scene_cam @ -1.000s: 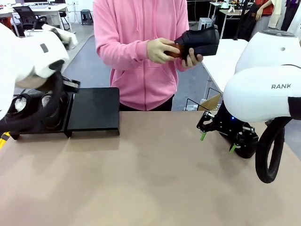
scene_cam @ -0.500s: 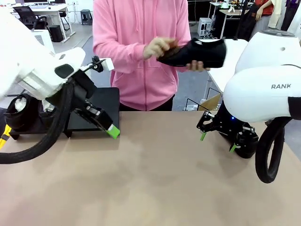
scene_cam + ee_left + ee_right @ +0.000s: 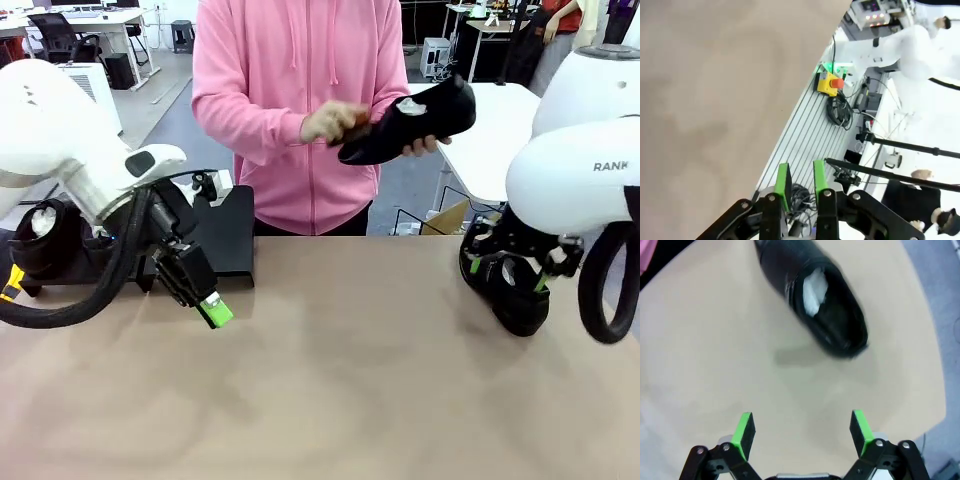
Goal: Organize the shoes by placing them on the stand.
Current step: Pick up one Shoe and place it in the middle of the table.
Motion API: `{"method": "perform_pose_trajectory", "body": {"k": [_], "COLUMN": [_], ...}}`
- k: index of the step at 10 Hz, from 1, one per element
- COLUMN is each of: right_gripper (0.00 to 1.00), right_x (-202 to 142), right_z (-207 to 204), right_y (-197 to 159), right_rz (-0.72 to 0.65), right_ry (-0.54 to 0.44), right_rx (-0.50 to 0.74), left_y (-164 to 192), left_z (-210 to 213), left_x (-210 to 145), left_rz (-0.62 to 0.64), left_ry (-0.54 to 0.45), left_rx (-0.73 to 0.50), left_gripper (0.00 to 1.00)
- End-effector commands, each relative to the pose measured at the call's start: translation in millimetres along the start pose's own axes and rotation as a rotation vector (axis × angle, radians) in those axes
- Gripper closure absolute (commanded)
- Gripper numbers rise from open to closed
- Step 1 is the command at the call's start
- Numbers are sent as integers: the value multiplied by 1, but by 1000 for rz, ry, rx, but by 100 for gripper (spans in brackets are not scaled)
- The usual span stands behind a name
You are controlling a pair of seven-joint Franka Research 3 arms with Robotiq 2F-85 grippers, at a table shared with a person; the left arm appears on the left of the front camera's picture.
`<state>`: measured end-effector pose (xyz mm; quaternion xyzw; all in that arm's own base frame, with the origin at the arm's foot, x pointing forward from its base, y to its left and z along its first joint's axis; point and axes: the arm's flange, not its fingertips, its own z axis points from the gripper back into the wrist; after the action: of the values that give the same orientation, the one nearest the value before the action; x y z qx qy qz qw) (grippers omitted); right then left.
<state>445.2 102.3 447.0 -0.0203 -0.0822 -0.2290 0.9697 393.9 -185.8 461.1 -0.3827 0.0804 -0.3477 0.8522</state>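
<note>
One black glossy shoe [image 3: 517,303] with white paper inside lies on the table's right side, seen also as the shoe [image 3: 815,295]. My right gripper [image 3: 508,275] hovers just above it, wide open [image 3: 802,427], fingers clear of it. A person in a pink hoodie holds another shoe [image 3: 415,125] up in one hand beyond the far edge. The black stand [image 3: 225,225] sits at the back left, with shoes [image 3: 40,235] on its left unit. My left gripper [image 3: 212,308] hangs low in front of the stand, its pads [image 3: 782,180] a narrow gap apart and empty.
The person's hand presses a small brown brush-like thing [image 3: 358,125] against the raised shoe. The brown table [image 3: 340,380] stretches bare between my arms. Past the table edge lies a yellow box with a red button [image 3: 829,84] among cables.
My left arm has swung away from the stand's left unit and down in front of the stand. My right gripper has shifted right, over the shoe. The person has tilted the held shoe.
</note>
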Motion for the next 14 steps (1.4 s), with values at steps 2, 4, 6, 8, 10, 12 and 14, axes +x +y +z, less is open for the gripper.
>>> {"method": "perform_pose_trajectory", "body": {"k": [2, 4, 6, 8, 10, 12, 14], "right_gripper": [0, 0, 0, 0, 0, 0, 0], "right_x": [47, 71, 94, 108, 122, 134, 139], "right_z": [-21, -39, -48, -59, -76, -96, -113], "right_y": [23, 17, -11, -36, -47, -50, -49], "right_rz": [209, 275, 273, 282, 344, 444, 520], "right_ry": [-48, -50, -11, 26, 72, 109, 119], "right_rx": [-43, -106, -143, -107, -83, -130, -126], "left_y": [-27, -27, -27, -27, -27, -27, -27], "left_z": [6, 6, 6, 6, 6, 6, 6], "left_x": [-9, -9, -9, -9, -9, -9, -9], "left_rz": [-63, -63, -63, -63, -63, -63, -63], "left_ry": [-24, -24, -24, -24, -24, -24, -24], "left_rx": [-2, -2, -2, -2, -2, -2, -2], "left_gripper": [72, 72, 72, 72, 72, 72, 72]}}
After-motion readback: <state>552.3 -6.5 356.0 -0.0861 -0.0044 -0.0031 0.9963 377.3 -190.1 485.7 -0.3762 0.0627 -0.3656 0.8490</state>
